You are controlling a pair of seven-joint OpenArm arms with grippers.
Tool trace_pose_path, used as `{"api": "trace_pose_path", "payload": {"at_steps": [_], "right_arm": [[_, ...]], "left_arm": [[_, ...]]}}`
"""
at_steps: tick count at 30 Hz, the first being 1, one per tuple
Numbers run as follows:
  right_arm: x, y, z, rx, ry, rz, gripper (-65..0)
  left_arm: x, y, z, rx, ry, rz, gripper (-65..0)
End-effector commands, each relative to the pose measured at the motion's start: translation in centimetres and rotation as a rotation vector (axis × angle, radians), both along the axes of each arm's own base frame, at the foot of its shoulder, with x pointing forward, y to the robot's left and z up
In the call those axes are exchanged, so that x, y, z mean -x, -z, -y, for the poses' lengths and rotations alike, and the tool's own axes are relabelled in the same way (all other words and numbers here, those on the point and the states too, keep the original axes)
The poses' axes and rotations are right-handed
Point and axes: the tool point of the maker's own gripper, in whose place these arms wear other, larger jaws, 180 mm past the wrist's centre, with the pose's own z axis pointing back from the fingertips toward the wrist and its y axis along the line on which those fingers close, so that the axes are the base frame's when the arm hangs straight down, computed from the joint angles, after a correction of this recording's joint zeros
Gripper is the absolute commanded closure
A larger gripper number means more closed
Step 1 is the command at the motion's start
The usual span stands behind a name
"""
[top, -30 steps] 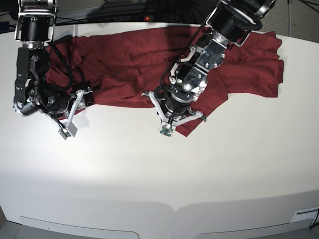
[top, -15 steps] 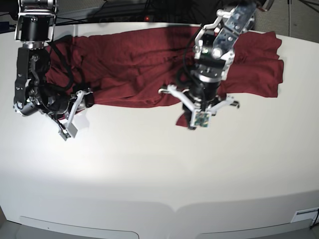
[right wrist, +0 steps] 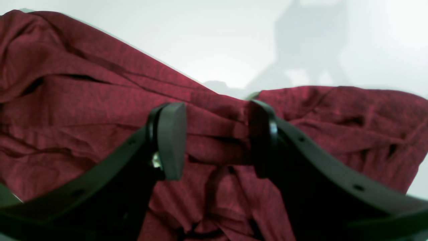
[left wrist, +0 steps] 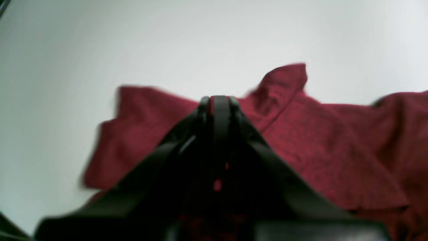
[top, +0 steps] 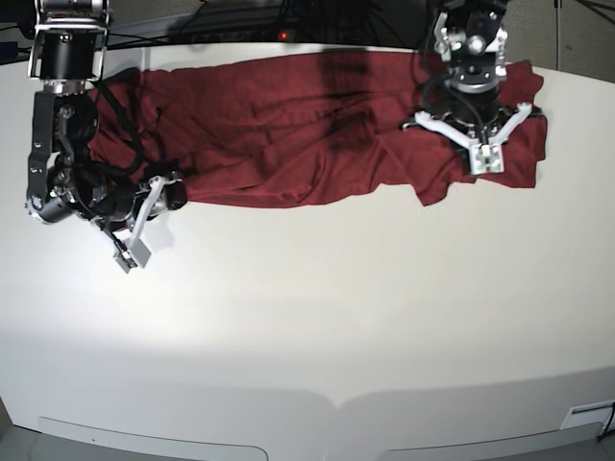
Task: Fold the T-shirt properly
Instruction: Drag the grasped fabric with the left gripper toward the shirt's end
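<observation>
No writing can be read anywhere. The right gripper [top: 133, 252] is held spread at the T-shirt's [top: 288, 125] left end, gripping nothing. The T-shirt is laid lengthwise along the table's [top: 307, 327] far edge; bare table is left in front. The left gripper [top: 485, 158] is pressed together over its right end

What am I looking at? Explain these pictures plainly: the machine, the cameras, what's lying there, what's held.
This is a robot with two black arms, each ending in a pincer. One picture overlooks the white table. The other two come from cameras on the wrists, looking out past the pincers. A dark red shirt lies wrinkled along the table's far side. The left pincer, on the right in the overview, is shut, apparently pinching shirt fabric. The right pincer is open and holds nothing.
</observation>
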Motion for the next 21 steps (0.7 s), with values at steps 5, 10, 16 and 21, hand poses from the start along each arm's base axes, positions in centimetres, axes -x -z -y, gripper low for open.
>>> {"api": "trace_pose_path", "payload": {"at_steps": [5,10,16,21], "right_arm": [[-1.3,-1.5,0.4,0.001,-0.001,0.055,-30.1],[-1.2,-1.5,0.4,0.001,-0.001,0.055,-30.1],[-1.2,-1.5,0.4,0.000,-0.001,0.055,-30.1],[-1.2,-1.5,0.4,0.001,-0.001,0.054,-30.1]], "left_arm": [[1.5,-2.2,-3.5,-0.059,-0.073,0.059,0.0],[2.6,-2.5,-6.6,-0.106,-0.141,0.050,0.0],[2.8,-2.2,-7.8,-0.126,-0.137,0.040,0.0],[3.4,-0.9,-8.0,-0.131,-0.136,-0.002,0.0]]}}
